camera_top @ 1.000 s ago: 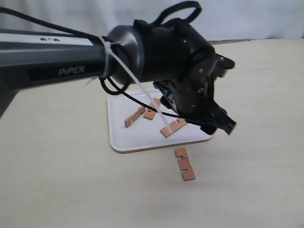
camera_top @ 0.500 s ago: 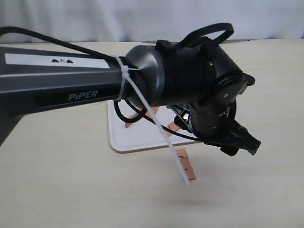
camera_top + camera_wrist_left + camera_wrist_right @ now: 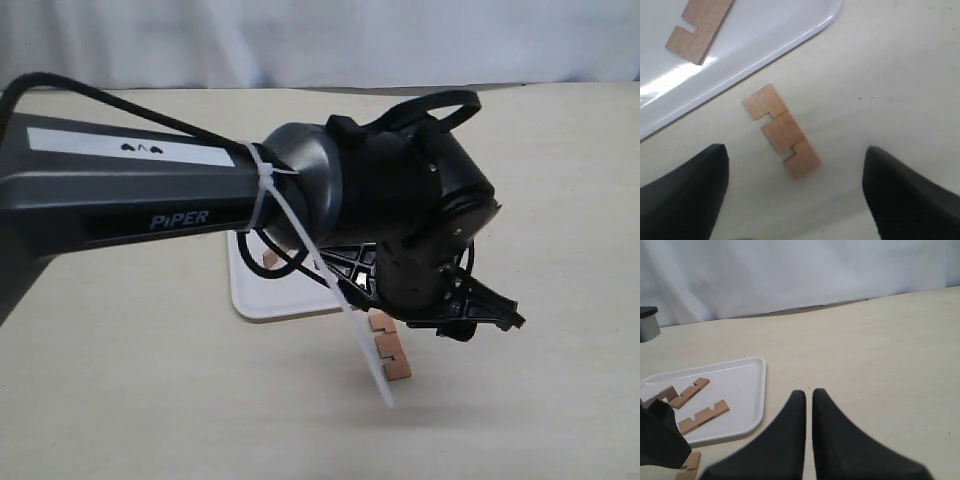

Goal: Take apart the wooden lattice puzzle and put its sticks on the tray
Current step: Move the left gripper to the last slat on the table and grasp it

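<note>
No assembled lattice puzzle shows; the sticks lie apart. One notched reddish-brown stick [image 3: 782,131] lies flat on the table just off the corner of the white tray [image 3: 755,40]. My left gripper [image 3: 795,200] hangs open above it, one dark finger to each side and nothing between them. In the exterior view this stick [image 3: 388,348] sits under the left gripper [image 3: 478,318], whose arm hides most of the tray [image 3: 262,298]. The right wrist view shows three sticks [image 3: 703,416] on the tray [image 3: 747,390]. My right gripper [image 3: 805,394] is shut and empty over bare table.
The left arm [image 3: 200,200] reaches across the middle of the exterior view, with a white zip tie [image 3: 340,310] hanging from it. A white curtain [image 3: 790,270] closes off the back of the beige table [image 3: 880,340].
The left arm has swung from above the tray towards the front and down, and now hangs over the loose stick on the table. It now hides the sticks on the tray.
</note>
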`<act>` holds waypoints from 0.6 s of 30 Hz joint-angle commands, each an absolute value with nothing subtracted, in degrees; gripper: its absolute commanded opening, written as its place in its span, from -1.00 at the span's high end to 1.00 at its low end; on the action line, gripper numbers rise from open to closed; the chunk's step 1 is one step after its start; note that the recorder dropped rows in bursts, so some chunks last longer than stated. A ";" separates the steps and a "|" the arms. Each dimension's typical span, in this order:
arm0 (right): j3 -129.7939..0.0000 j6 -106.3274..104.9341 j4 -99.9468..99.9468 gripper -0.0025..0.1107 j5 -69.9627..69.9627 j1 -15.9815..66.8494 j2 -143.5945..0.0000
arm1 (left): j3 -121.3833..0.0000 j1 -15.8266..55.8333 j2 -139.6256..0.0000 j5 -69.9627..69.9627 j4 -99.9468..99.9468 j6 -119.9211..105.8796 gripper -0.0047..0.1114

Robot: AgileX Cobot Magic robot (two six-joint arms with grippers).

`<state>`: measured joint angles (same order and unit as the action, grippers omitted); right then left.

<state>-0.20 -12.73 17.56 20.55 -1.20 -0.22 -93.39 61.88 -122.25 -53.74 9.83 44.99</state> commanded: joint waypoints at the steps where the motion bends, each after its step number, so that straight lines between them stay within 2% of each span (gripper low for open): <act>1: 0.00 -12.69 17.49 0.87 19.83 -1.44 -0.67 | -93.34 61.99 -125.06 -54.19 11.63 48.44 -0.29; 18: 0.00 -12.69 17.49 0.87 19.83 -1.44 -0.67 | -93.42 61.99 -129.31 -48.89 16.31 54.50 -0.29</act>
